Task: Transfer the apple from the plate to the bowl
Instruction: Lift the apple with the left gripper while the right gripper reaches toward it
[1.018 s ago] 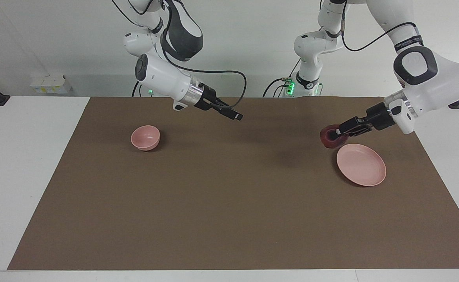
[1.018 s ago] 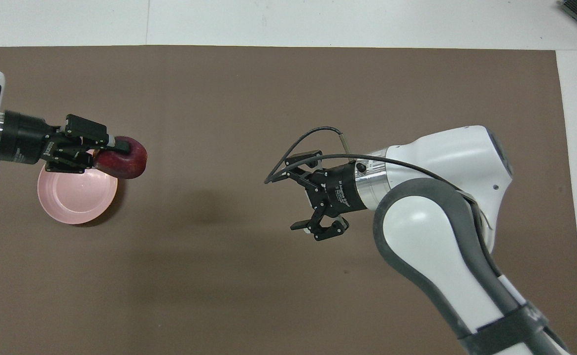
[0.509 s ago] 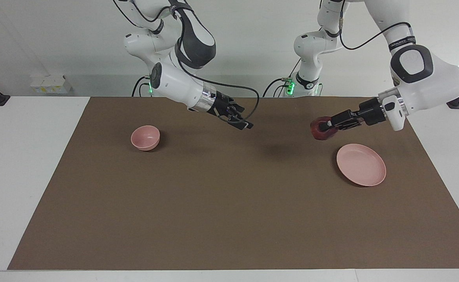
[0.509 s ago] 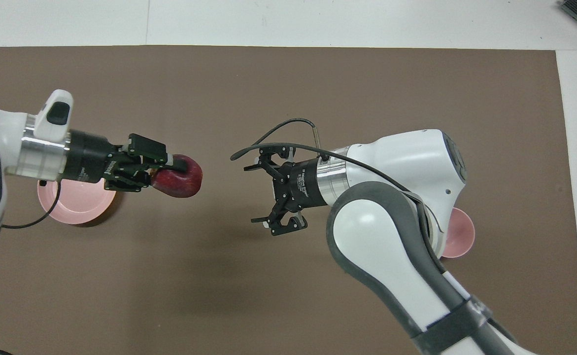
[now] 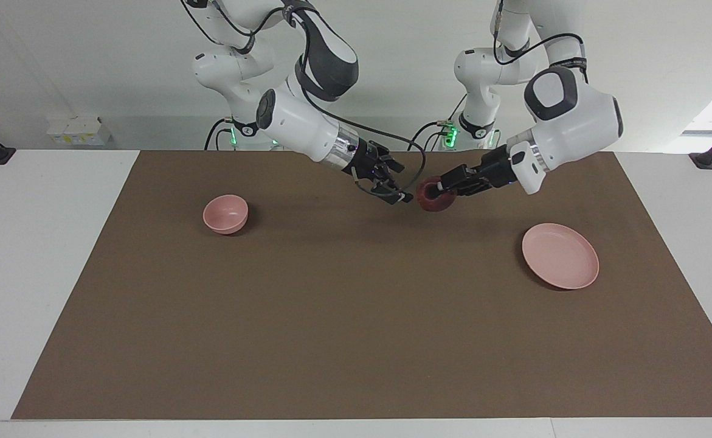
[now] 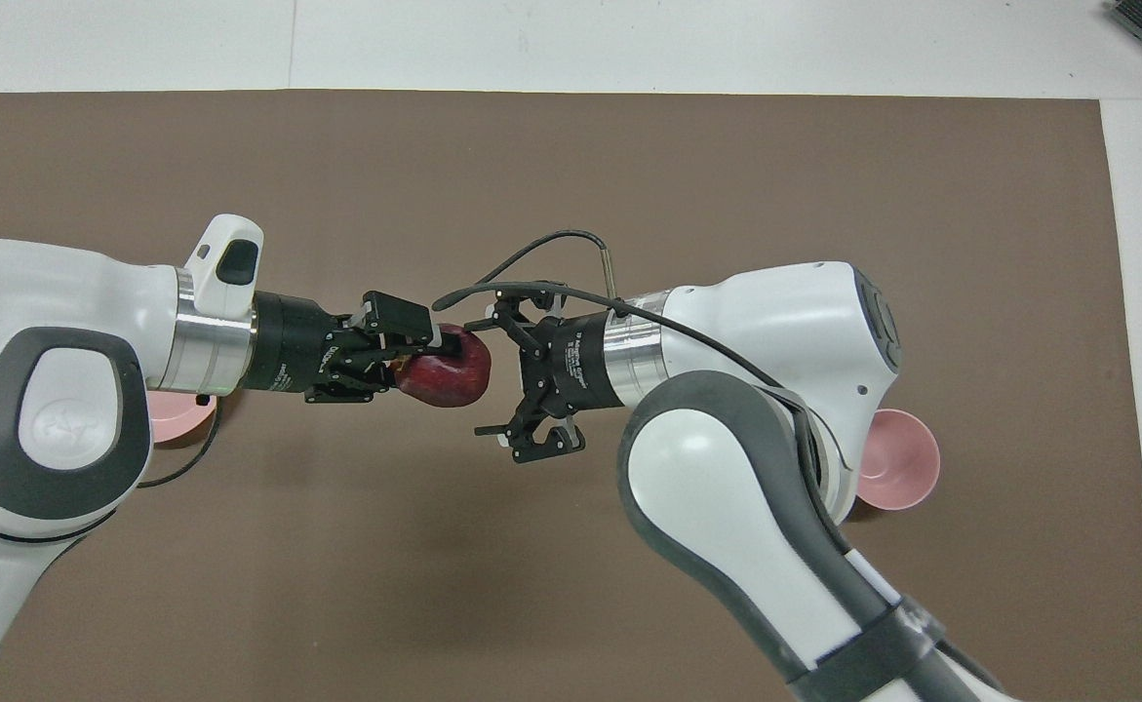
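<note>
1. Left gripper [image 5: 436, 193] clamped on the apple [image 5: 433, 201], carried in the air over the middle of the brown mat [image 5: 356, 340]; the fingers pinch the fruit from its left-arm side, so part of the dark red body sticks out past the fingertips toward the right arm.
2. Right gripper [image 5: 399, 190] spread wide, holding nothing; its fingers [image 6: 492, 430] point at the apple and stand just beside it; from overhead the upper finger looks to reach the fruit's edge, while the facing view leaves a thin gap; cannot tell whether they touch.
3. The two grippers face each other tip to tip over the mat's middle, the apple between them.
4. Plate [image 5: 560, 263] bare on the mat toward the left arm's end, well apart from the apple; from overhead the left arm covers most of it.
5. Bowl [image 5: 225, 213] upright with nothing in it, toward the right arm's end, well apart from the apple; the right arm's body lies between apple and bowl; from overhead its elbow hides part of the bowl's rim.
</note>
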### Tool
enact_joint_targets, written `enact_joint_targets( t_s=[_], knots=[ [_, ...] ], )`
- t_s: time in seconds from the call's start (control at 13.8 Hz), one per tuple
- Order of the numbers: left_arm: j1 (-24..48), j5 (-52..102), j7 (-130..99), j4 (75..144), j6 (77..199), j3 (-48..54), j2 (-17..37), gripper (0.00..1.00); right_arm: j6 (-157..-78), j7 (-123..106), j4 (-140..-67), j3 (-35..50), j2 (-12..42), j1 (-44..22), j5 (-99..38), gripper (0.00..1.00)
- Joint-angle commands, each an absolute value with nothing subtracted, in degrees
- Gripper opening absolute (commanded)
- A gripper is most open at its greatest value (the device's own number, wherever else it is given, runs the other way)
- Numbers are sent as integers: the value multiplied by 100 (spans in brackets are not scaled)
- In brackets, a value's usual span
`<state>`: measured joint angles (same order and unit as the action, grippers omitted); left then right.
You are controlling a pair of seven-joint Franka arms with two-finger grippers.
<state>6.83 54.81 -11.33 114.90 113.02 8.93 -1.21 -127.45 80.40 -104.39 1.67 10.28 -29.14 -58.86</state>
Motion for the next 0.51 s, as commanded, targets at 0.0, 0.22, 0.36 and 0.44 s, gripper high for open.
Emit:
enact_joint_targets(
  t_s=[0.0, 0.22, 0.36, 0.44],
  knots=[
    [835, 5642, -1256, 11681, 11329, 826, -334, 0, -12858, 8165, -10380, 150, 1099, -2900, -5906, 100],
    [1098, 5643, -1397, 11681, 11408, 826, -343, 0, -13200, 8392, -10415, 158, 1099, -2962, -5897, 100],
    [1107, 5643, -1397, 11663, 11382, 826, -343, 0, -13368, 8490, -10432, 158, 1099, -3076, -5889, 100],
    [1116, 5643, -1397, 11663, 11399, 826, -343, 0, -13359, 8464, -10450, 158, 1099, -3076, -5889, 100]
  ],
)
